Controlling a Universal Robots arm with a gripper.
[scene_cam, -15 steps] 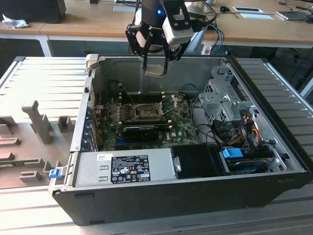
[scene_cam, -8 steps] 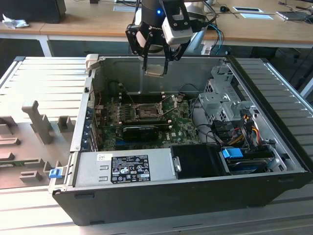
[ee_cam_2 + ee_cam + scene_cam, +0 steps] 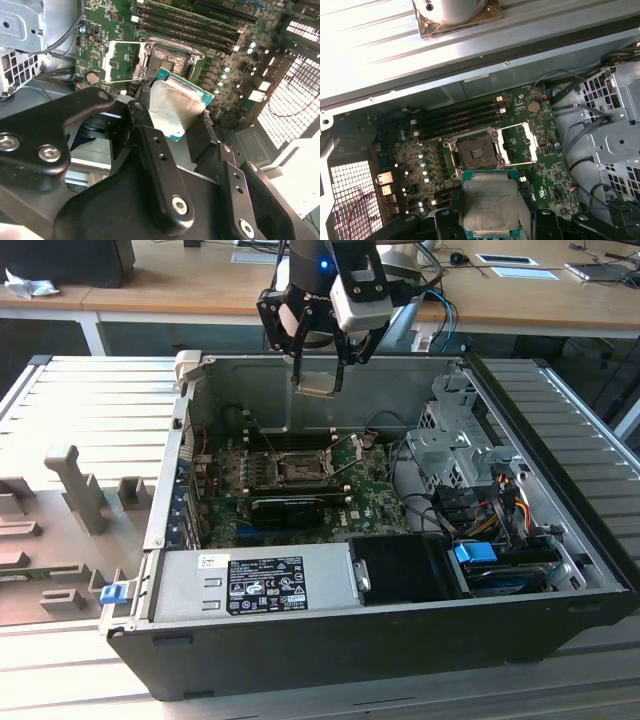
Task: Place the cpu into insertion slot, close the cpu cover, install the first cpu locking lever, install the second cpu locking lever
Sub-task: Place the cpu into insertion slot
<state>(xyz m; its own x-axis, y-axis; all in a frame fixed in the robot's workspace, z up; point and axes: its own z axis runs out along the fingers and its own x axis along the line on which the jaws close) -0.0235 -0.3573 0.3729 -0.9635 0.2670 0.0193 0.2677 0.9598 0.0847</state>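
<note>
My gripper (image 3: 318, 380) hangs above the open computer case, shut on the cpu (image 3: 318, 386), a thin square chip with a silvery face and a green rim. In both wrist views the cpu (image 3: 177, 107) (image 3: 490, 202) sits between the black fingers (image 3: 150, 130), tilted and held by two opposite edges. Well below it on the green motherboard (image 3: 370, 495) lies the insertion slot (image 3: 300, 472) (image 3: 476, 152) (image 3: 170, 57), uncovered, its pin field showing. The cpu cover (image 3: 520, 145) (image 3: 122, 62) is flipped open and lies beside the slot.
Long memory slots (image 3: 460, 120) run along one side of the socket, and a black card (image 3: 285, 508) lies on the side nearer the power supply (image 3: 255, 585). A drive cage with cables (image 3: 455, 450) fills the case at the exterior view's right. A grey moulded tray (image 3: 70, 520) lies outside the case.
</note>
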